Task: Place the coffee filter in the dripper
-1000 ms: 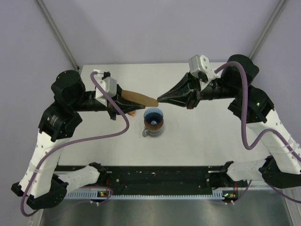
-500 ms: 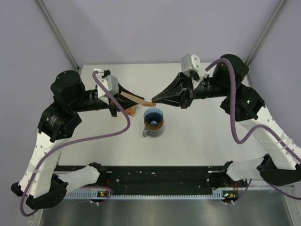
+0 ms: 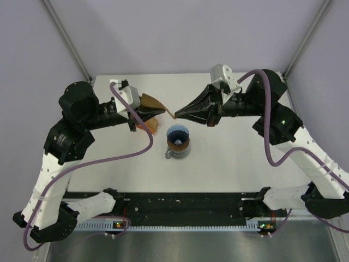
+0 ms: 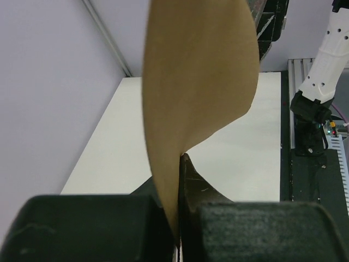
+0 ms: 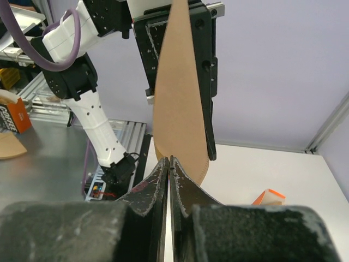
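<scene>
Top external view: the left gripper (image 3: pixel 140 105) is pinching one end of the coffee filter (image 3: pixel 158 106), jaws pressed together on the paper. The right gripper (image 3: pixel 178 114) is touching the opposite edge, its jaws likewise pressed tight. The filter is hanging in the air between the two tips, well above the table (image 3: pixel 229 158). Its long axis is running tip to tip, slanting down toward the right gripper, and the left wrist view is showing the sheet bowing sideways. The dripper (image 3: pixel 178 136) is sitting below and just to the near side of the right gripper's tip, mouth facing up. That tip is lying nearer the dripper than the left one is. Judging from this, the filter's right-hand end is needing to go down and toward the bases.
</scene>
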`<state>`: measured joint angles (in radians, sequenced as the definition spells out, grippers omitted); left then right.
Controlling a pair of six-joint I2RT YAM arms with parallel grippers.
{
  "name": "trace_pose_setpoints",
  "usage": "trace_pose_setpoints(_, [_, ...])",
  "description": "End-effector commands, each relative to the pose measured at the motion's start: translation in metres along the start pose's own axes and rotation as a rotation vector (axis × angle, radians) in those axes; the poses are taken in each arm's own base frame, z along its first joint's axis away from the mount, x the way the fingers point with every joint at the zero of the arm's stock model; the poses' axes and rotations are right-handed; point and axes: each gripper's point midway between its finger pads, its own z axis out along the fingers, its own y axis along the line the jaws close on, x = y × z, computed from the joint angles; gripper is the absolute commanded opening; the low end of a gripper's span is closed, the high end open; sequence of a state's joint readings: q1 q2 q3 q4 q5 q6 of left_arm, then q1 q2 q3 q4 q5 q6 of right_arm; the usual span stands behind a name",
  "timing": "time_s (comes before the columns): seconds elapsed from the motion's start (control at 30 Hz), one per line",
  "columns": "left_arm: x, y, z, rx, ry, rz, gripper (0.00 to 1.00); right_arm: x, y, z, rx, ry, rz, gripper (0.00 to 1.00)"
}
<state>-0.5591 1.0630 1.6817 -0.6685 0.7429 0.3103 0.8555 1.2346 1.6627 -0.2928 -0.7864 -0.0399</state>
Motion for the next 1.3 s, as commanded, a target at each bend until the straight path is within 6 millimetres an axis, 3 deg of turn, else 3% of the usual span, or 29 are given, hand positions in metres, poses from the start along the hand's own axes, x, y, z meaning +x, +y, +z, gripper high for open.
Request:
trace_pose_setpoints(0.0, [-0.011,-0.003,-0.004,0.003,-0.022,0.041,0.00,-0.024,0.007,0.001,-0.019,-0.069,-0.037,0.06])
trace_pose_setpoints(1.27, [-0.012,-0.009,-0.005,0.028,-0.025,0.029,0.00,-0.001,0.001,-0.001,0.014,0.011,-0.023,0.24])
